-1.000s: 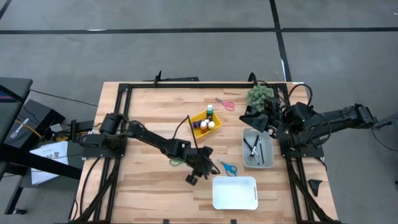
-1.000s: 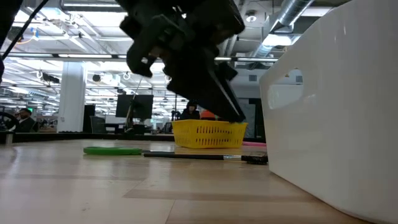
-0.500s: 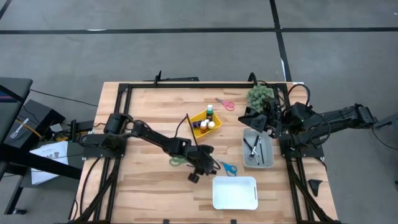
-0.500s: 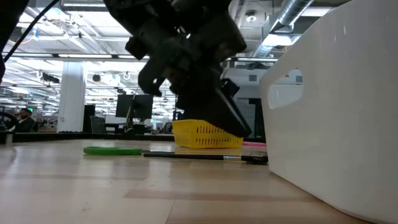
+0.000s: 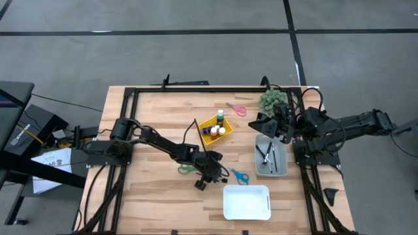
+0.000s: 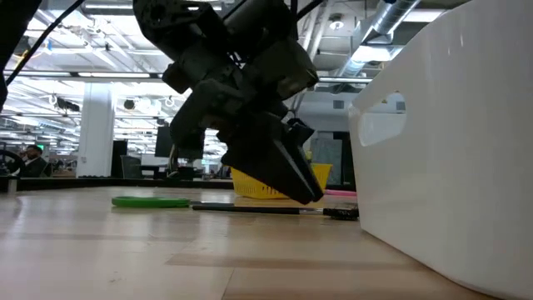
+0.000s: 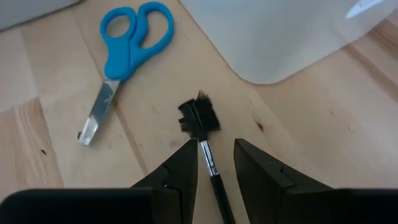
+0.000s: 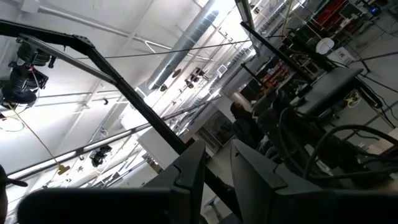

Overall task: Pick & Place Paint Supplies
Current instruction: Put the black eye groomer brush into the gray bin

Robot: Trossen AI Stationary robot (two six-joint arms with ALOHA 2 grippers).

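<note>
Brush (image 7: 208, 158): lay flat on tabletop (image 5: 157, 130) just beside white bin (image 5: 247, 202), bristles toward it. Left pincer (image 7: 214, 155): part-open, fingers straddling handle, not gripping. Right pincer (image 8: 214, 163): slightly apart, empty, far side of bin. Risk: thin handle could roll or slip as fingers closed.

Near-left table (image 5: 144, 196): bare wood, open to pass.
Far-left table: bare, with only the left arm's links crossing it.
Left gripper (image 7: 214, 155): low at near centre, fingers astride a dark-handled brush (image 7: 202, 124) with a little gap each side.
White bin (image 5: 247, 202): blocks the way just right and nearer.
Blue scissors (image 5: 240, 175): lie just right of the gripper.
Yellow basket (image 5: 215, 128): stands farther off at centre.
Grey tray (image 5: 270, 156): fills the right side, under the right gripper (image 5: 269, 123).
</note>
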